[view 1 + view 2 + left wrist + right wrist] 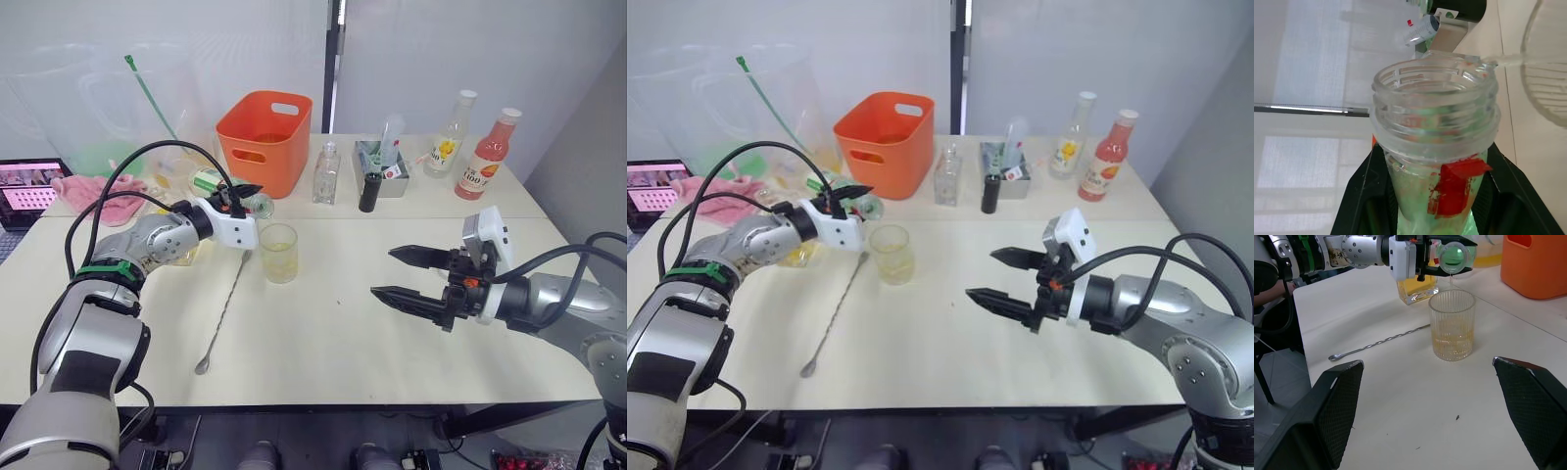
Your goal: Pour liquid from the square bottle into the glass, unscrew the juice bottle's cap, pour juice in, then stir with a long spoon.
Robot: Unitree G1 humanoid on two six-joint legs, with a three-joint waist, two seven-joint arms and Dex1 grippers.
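Head pair overlooks table [323, 323] (wrists close-in).

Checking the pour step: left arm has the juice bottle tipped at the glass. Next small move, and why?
Probably keep the tilt and hold the mouth over the glass. The left gripper holds the uncapped juice bottle on its side, a thin stream falls from its lip, and the glass is only about a quarter full. The spoon lies untouched; the right gripper waits open.

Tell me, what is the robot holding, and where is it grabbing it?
The left gripper holds the juice bottle tipped over by its neck, just below the open mouth, near the glass. The right gripper is open, holding nothing.
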